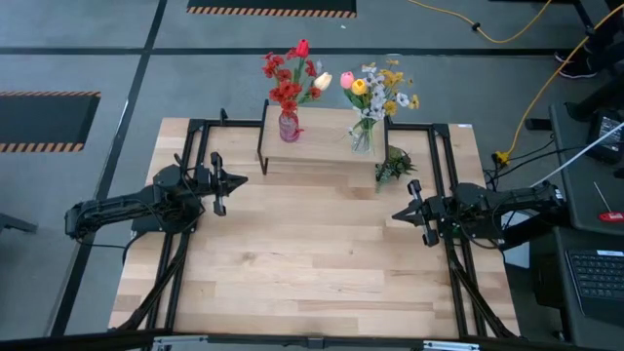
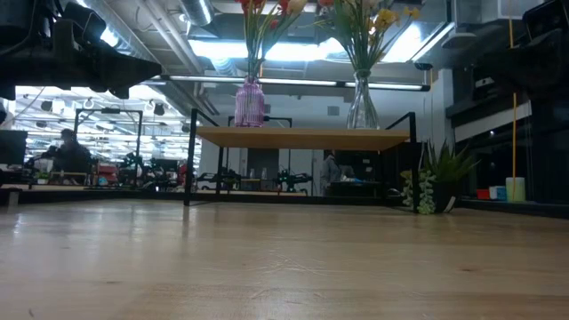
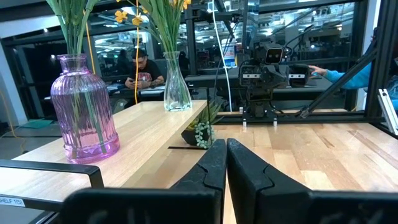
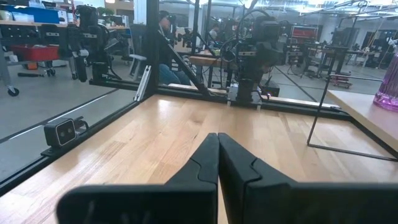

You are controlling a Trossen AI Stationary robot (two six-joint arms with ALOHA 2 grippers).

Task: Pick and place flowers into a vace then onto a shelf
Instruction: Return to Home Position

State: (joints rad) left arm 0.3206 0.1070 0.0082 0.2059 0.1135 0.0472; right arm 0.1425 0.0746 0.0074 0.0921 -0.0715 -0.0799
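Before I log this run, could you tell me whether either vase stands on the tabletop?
No, the violet vase and the clear vase both stand on the shelf.

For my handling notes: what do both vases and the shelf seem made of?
The violet vase looks like tinted glass: see-through, ribbed, glossy. The clear vase seems plain glass, stems visible inside. The shelf has a pale matte wood top; its thin black legs are probably metal.

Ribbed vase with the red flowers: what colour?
The ribbed vase is translucent violet, clearest in the left wrist view.
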